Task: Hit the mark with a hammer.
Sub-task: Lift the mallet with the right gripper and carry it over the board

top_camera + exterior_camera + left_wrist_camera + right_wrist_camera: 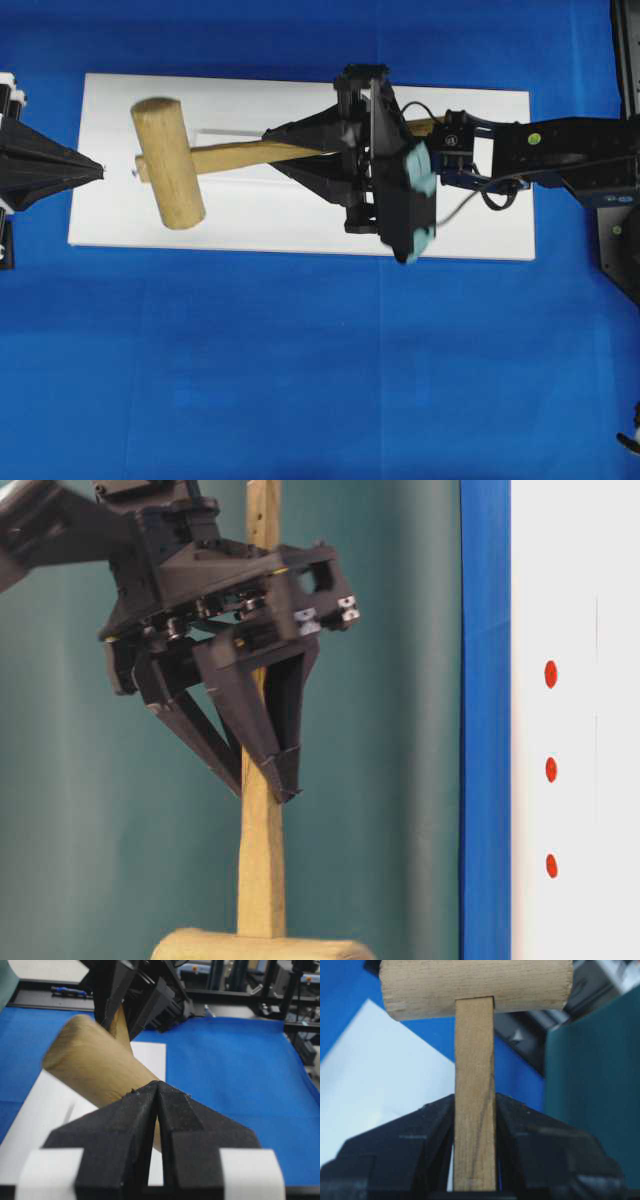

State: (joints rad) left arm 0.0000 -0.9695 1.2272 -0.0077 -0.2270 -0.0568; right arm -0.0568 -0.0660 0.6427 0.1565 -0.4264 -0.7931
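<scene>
Looking from overhead, the right gripper (300,152) clamps the hammer (170,160) by its handle over the white board (300,235), while the left gripper (95,170) sits pinched shut and empty beside the head. At table level three red marks (551,770) dot the board, so the swing seems underway; next calls for bringing the head down squarely on one.

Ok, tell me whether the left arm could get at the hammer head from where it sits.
Probably yes. The left gripper is shut and empty at the white board's left edge, and the hammer head hangs just beyond its tips with nothing between. The right gripper clamps the handle further along, out of the way.
</scene>
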